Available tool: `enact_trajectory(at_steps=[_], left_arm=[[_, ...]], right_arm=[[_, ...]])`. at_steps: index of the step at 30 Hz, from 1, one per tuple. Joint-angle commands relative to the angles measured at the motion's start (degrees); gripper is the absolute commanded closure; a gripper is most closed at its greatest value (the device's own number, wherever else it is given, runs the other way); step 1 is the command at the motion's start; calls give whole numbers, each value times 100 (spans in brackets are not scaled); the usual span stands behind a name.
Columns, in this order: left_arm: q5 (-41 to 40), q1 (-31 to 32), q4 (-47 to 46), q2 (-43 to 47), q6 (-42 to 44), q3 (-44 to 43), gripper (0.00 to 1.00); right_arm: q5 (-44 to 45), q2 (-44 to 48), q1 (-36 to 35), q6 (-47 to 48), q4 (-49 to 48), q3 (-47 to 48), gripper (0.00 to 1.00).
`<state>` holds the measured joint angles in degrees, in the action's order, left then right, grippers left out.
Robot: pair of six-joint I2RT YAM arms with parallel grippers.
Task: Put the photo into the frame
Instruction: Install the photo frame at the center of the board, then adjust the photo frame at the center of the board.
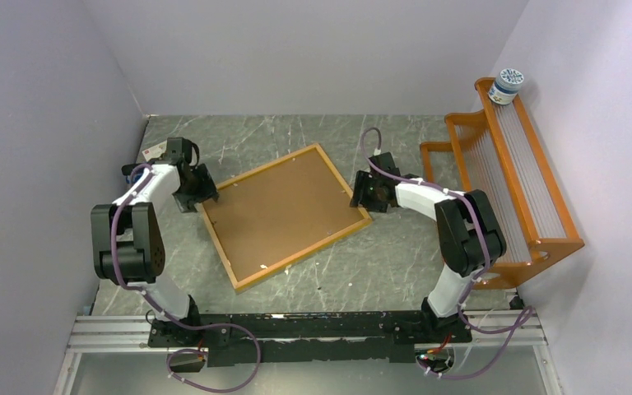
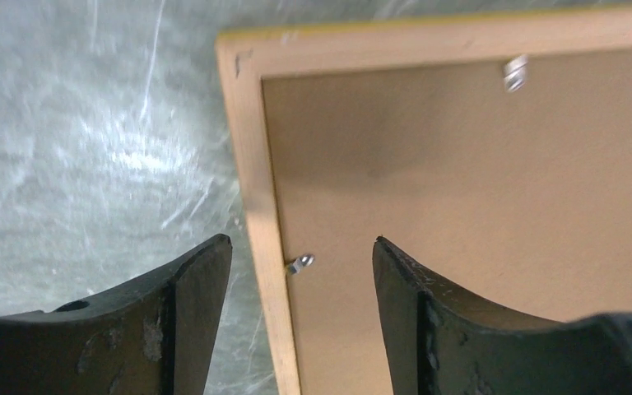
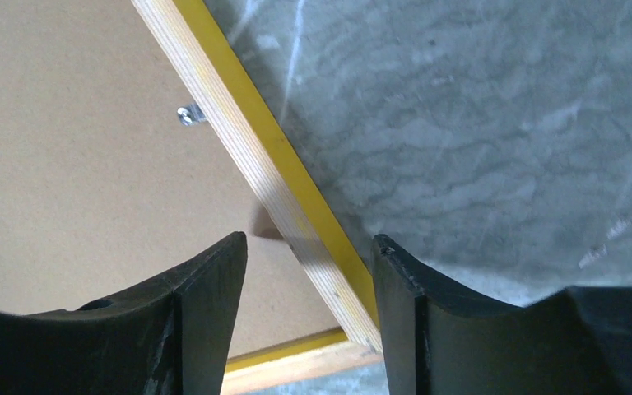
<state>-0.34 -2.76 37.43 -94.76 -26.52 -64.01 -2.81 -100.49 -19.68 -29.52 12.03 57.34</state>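
One frame (image 1: 259,176), one backing panel (image 1: 284,214), one orange rack (image 1: 536,260), one tub (image 1: 507,85), two robot arms (image 1: 127,239) (image 1: 465,230).

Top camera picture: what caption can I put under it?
Left gripper and right gripper open over opposite edges of the face-down frame.

The left arm (image 1: 127,234) and right arm (image 1: 465,234) stretched forward, elbows raised, wrists turned inward toward each other. The left gripper (image 1: 202,191) and right gripper (image 1: 360,194) pointed down, fingers (image 2: 185,329) spread apart, holding nothing.
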Motion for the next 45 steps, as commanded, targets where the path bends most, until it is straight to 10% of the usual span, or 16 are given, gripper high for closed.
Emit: enact_trajectory(at_steps=[1, 20, 45], left_arm=[[-48, -45, -517, -241, 337, -656, 30], [2035, -24, -929, -2599, 837, -2737, 33], [2538, 173, -1144, -898, 61, -250, 48]], right_arm=[[262, 464, 26, -190, 539, 123, 38], [-1651, 1832, 25, -799, 829, -1413, 22], [-539, -8, 171, -458, 39, 199, 26]])
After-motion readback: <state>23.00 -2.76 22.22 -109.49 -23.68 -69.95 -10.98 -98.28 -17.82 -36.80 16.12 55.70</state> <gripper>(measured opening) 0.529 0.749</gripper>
